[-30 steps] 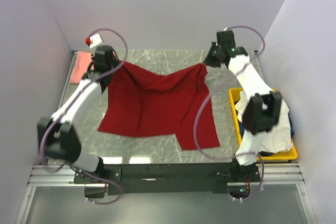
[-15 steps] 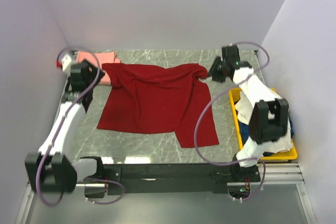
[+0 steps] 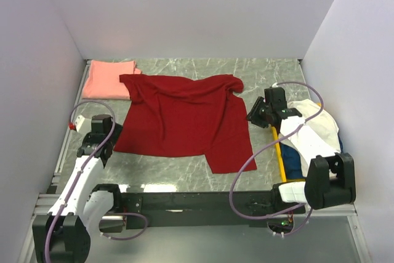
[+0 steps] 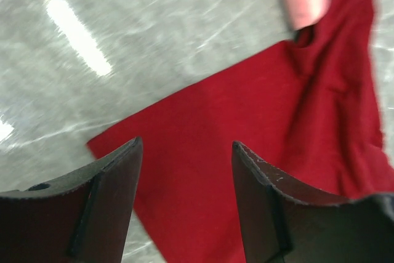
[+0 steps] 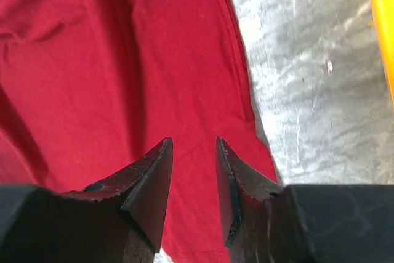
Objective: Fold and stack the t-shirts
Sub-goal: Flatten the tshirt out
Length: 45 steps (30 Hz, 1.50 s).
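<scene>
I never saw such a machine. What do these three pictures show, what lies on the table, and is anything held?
You see two robot arms, each ending in a two-finger gripper. One picture comes from a fixed camera above; the other two from cameras on the wrists, so dark fingers show at the bottom. On the marble table lies a red shirt, spread out, with a pink shirt in the far left corner. A white shirt lies over a yellow tray on the right. The left gripper and the right gripper are open and hold nothing.
</scene>
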Available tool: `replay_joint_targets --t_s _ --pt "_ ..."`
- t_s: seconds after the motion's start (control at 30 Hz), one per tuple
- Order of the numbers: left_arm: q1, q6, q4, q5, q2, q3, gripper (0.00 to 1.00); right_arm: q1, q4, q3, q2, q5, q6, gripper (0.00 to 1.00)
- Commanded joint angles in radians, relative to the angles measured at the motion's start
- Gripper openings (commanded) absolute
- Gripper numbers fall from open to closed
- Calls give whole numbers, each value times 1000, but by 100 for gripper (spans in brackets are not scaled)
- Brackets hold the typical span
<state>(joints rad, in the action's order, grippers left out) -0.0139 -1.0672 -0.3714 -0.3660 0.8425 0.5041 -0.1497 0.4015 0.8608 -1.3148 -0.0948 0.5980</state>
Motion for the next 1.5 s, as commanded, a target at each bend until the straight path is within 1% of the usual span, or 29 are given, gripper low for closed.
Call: replay_joint_targets --t_s 0.0,0.23,0.33,0.5,0.67,0.77,0.8,0.87,0.9,0.97,1.0,1.07,1.23,1.37,1.47 --pt "0 -54 -20 -28 26 -30 64 -8 -65 -38 52 12 6 41" --pt "0 -65 -17 -24 141 -44 63 -7 -93 -77 51 12 8 40" --pt "0 -66 11 -11 167 -59 63 -7 -93 -82 45 18 5 40" --pt "0 -68 8 -17 207 -47 61 -5 -110 -95 40 14 9 40" --pt "0 -77 2 -5 256 -35 51 -5 -110 -105 23 18 14 39" --pt "0 -66 3 21 305 -18 43 -7 -110 -106 20 21 13 39" --pt "0 -63 3 25 319 -13 35 -4 -110 -108 17 23 14 39" --pt "0 -60 -1 33 355 -4 27 -5 -105 -106 14 23 10 39" --pt "0 -59 -3 38 365 -1 20 -4 -102 -105 8 26 8 38" --pt "0 -51 -3 41 372 10 14 -4 -101 -103 2 29 5 38" --pt "0 -48 -11 38 369 16 8 -4 -101 -105 -3 27 3 38" --pt "0 -36 -24 30 346 39 2 -2 -102 -108 -8 29 0 39" --pt "2 -25 -107 -22 244 114 1 -2 -99 -117 -32 44 0 39" --pt "3 -4 -139 -34 179 172 1 -2 -128 -121 -64 46 6 41" --pt "3 9 -150 -36 149 192 1 -2 -141 -100 -121 40 9 42"
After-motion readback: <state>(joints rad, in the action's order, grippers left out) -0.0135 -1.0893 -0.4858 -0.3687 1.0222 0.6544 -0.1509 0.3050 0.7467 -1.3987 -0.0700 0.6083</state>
